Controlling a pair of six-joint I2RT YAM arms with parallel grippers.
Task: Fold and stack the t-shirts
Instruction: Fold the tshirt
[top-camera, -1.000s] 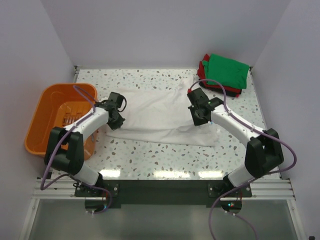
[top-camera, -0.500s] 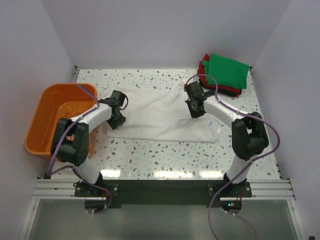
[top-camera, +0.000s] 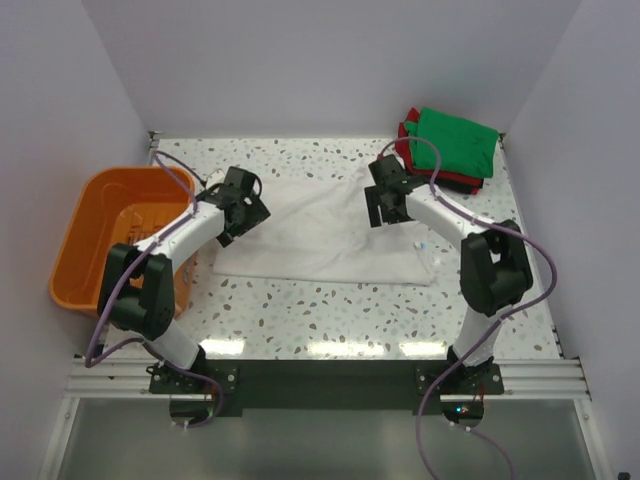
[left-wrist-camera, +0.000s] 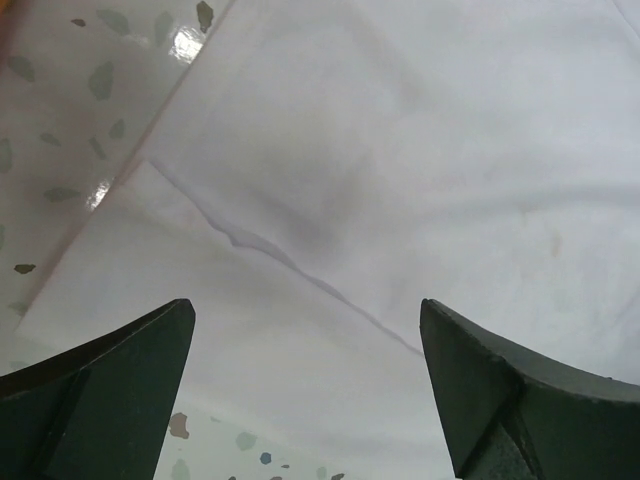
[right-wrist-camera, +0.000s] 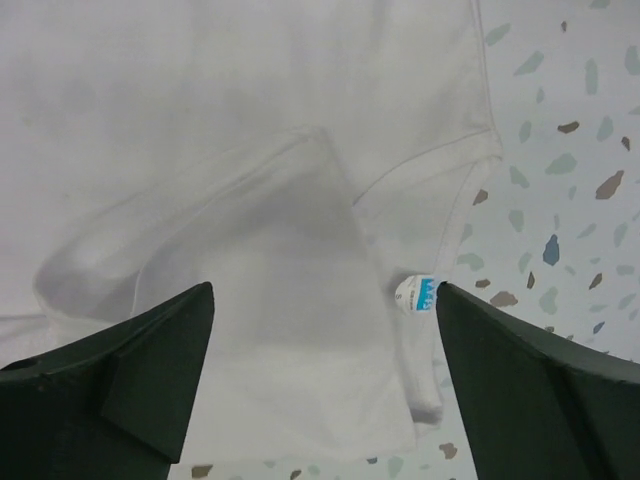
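The off-white t-shirt (top-camera: 320, 240) lies folded lengthwise on the speckled table. My left gripper (top-camera: 250, 212) hovers open over its left end, and the left wrist view shows the gripper (left-wrist-camera: 305, 320) empty above a folded edge of the shirt (left-wrist-camera: 400, 150). At the shirt's right end my right gripper (top-camera: 382, 210) is open too. Between its fingers (right-wrist-camera: 322, 300) I see only cloth (right-wrist-camera: 250, 150), with the light-blue neck label (right-wrist-camera: 417, 293) beside one finger. Folded green, red and dark t-shirts (top-camera: 455, 145) are stacked at the back right.
An orange plastic basket (top-camera: 110, 235) sits at the table's left edge beside the left arm. Bare speckled table (top-camera: 330, 320) runs between the shirt and the arm bases. Walls close in the left, back and right sides.
Both grippers have gone from shut to open, letting go of the white shirt, and have drawn back toward the far side. The shirt's near edge now lies flat.
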